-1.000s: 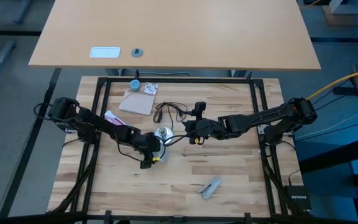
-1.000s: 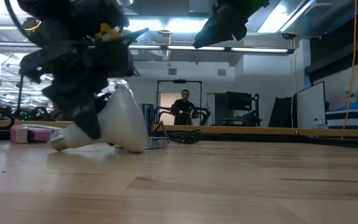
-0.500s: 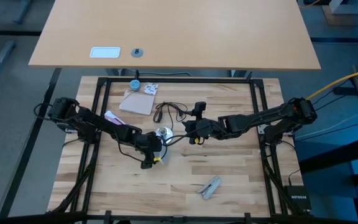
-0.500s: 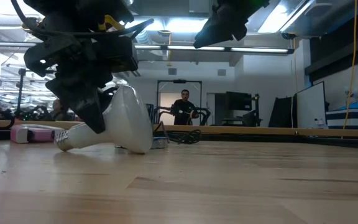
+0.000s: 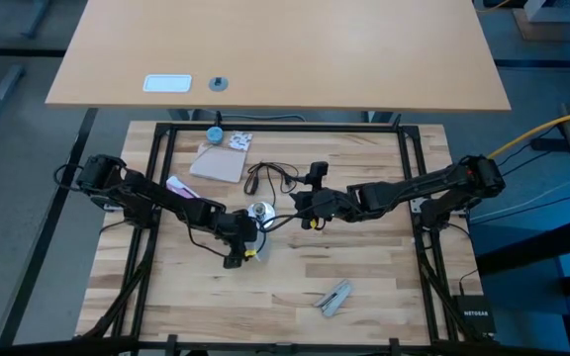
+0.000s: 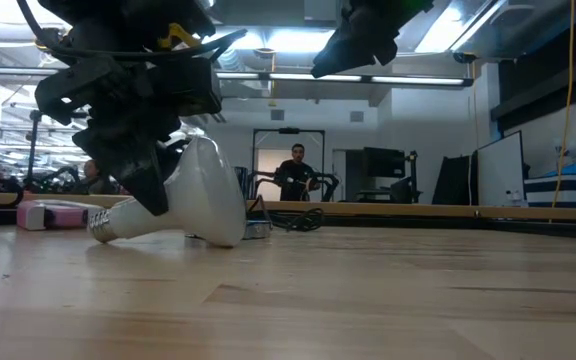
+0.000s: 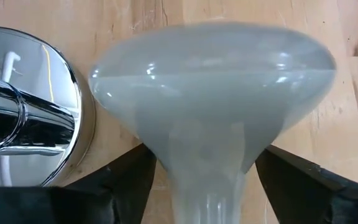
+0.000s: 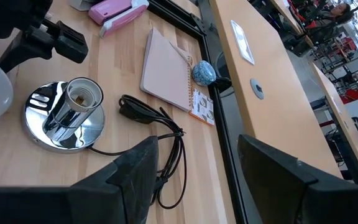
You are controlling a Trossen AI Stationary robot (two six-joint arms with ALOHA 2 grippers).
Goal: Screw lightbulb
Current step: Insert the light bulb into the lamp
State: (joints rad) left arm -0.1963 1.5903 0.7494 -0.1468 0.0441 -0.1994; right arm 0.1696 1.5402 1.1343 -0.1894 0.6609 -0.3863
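- On the wooden table (image 5: 364,267), left of centre, the lightbulb (image 6: 183,195) is seen lying tilted, its frosted globe toward the low camera's right and its greyish screw neck pointing down-left to the boards.
- Handling is judged as follows: light, thin-walled and fragile glass, smooth and likely slippery; a rounded body that would roll if released. Hold is best taken on the tapering neck just below the globe, with modest squeeze, so the threads stay free.
- Left gripper (image 7: 197,186): jaws are spread wide, one dark finger (image 7: 126,177) on each side of the bulb's narrow neck. From the left wrist view the fingers appear just beside the glass rather than pressed in; firm contact cannot be confirmed, so the bulb is recorded as straddled, not gripped.
- Just beside the bulb, the chrome socket base (image 8: 64,115) with its upright open socket and black cord (image 8: 160,143) is noted; the bulb is not yet threaded in.
- Right gripper (image 8: 194,168): it hovers above the table right of the socket, with jaws parted and nothing between them or touched.
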